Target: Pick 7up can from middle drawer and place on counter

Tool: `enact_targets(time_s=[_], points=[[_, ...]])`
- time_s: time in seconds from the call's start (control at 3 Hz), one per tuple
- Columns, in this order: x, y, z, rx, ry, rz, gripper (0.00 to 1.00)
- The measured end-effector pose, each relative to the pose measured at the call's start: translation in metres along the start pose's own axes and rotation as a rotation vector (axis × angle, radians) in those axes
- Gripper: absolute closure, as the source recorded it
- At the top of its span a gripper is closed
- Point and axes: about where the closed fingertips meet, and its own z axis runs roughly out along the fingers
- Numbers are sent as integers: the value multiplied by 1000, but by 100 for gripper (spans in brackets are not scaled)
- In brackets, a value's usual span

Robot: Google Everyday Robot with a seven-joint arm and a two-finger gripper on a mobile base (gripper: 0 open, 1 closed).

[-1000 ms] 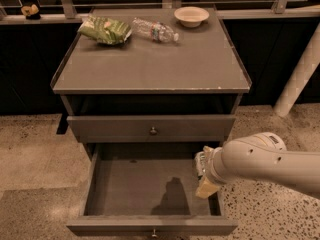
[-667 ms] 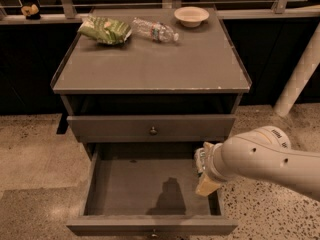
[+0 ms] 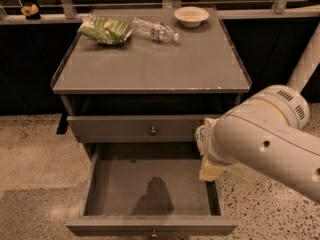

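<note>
The middle drawer (image 3: pixel 105 184) is pulled out wide below the closed upper drawer (image 3: pixel 125 128). The part of its floor that shows holds only the arm's shadow. My gripper (image 3: pixel 209 164) hangs over the drawer's right side, just below the upper drawer's front, at the end of the big white arm (image 3: pixel 270 139) that reaches in from the right. The 7up can is hidden: no can shows in the drawer, and the arm covers the drawer's right edge. The counter (image 3: pixel 150 66) is the cabinet's flat grey top, above and behind the gripper.
At the back of the counter lie a green snack bag (image 3: pixel 106 30), a clear plastic water bottle (image 3: pixel 155 31) and a pale bowl (image 3: pixel 191 16). A white post (image 3: pixel 305 64) stands to the right. Speckled floor surrounds the cabinet.
The arm's upper body has risen and swung a little to the right. The gripper has stayed over the drawer's right side.
</note>
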Motion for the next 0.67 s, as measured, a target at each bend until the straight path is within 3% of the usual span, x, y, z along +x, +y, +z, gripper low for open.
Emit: enact_targets(time_s=[0.33, 0.67], points=[[12, 10, -3, -48, 50, 2, 100], [12, 10, -3, -48, 50, 2, 100]])
